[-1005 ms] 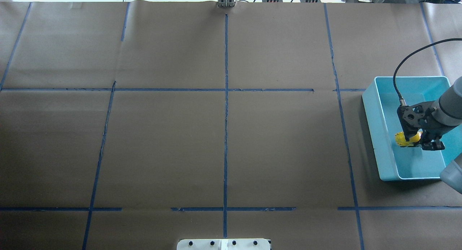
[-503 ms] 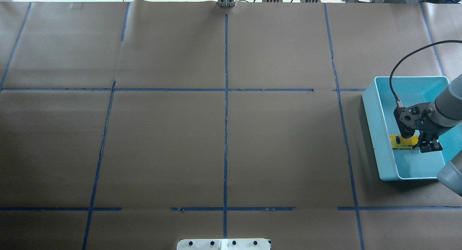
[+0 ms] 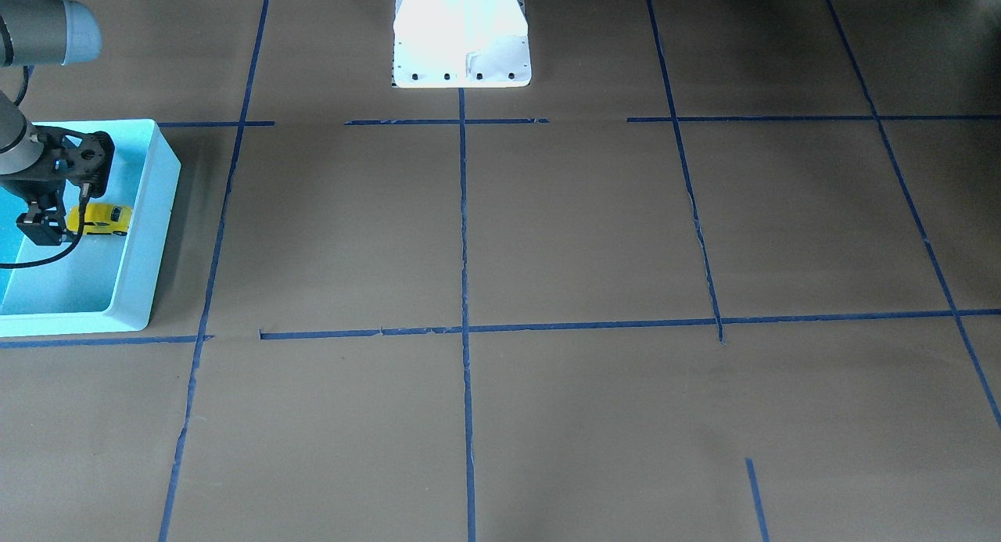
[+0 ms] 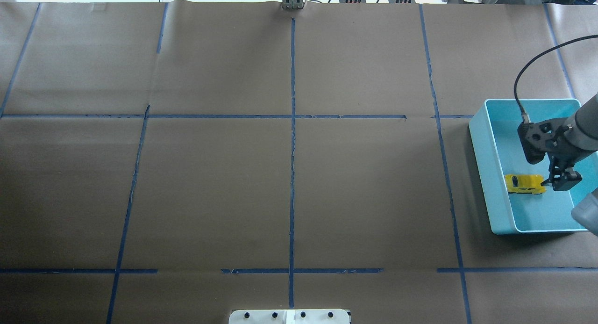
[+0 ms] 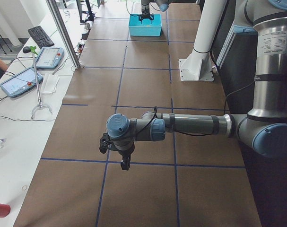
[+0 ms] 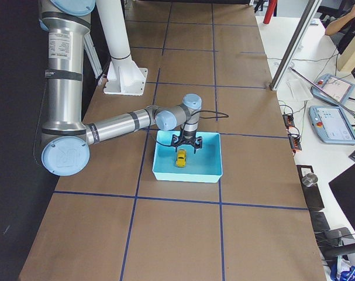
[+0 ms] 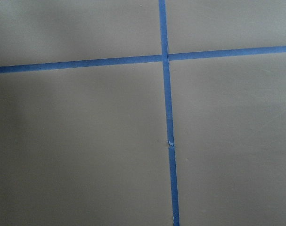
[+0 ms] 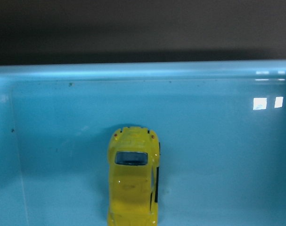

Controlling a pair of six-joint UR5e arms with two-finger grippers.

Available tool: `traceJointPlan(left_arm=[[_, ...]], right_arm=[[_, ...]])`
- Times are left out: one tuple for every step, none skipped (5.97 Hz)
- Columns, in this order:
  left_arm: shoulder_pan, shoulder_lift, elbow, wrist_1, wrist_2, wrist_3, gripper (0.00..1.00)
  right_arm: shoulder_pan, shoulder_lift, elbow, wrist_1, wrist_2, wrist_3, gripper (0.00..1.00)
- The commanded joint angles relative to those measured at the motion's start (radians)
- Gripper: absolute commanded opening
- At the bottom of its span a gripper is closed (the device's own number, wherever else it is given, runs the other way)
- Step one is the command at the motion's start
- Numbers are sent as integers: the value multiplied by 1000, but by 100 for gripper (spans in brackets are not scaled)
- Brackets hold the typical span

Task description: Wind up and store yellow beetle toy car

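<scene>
The yellow beetle toy car [image 4: 524, 183] lies on the floor of a teal bin [image 4: 481, 165] at the table's right edge, near the bin's left wall. It also shows in the front view [image 3: 102, 219], the right side view [image 6: 181, 157] and the right wrist view [image 8: 132, 181]. My right gripper [image 4: 562, 181] hangs inside the bin just right of the car, open and empty, apart from it. My left gripper [image 5: 124, 162] shows only in the left side view, high over bare paper; I cannot tell if it is open.
The table is covered in brown paper with a grid of blue tape lines [image 4: 292, 151]. The bin's walls [image 3: 148, 229] surround the right gripper. A white base plate [image 4: 289, 316] sits at the near edge. The left wrist view shows only paper and tape [image 7: 167, 108].
A second ago my right gripper held the car low in the bin. It set the car on the floor, let go, and has pulled back to the right.
</scene>
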Motion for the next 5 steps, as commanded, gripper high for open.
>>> traceJointPlan(left_arm=[[-1, 0, 1, 0, 0, 1, 100], [-1, 0, 1, 0, 0, 1, 100], [-1, -2, 4, 0, 2, 1, 100], [-2, -2, 8, 0, 2, 1, 100], [-2, -2, 9, 0, 2, 1, 100]], right_arm=[[230, -3, -6, -79, 133, -3, 100], [362, -49, -3, -141, 161, -4, 100], [469, -90, -4, -144, 161, -6, 100], [557, -103, -12, -146, 155, 8, 100], [626, -137, -21, -148, 159, 69, 100]])
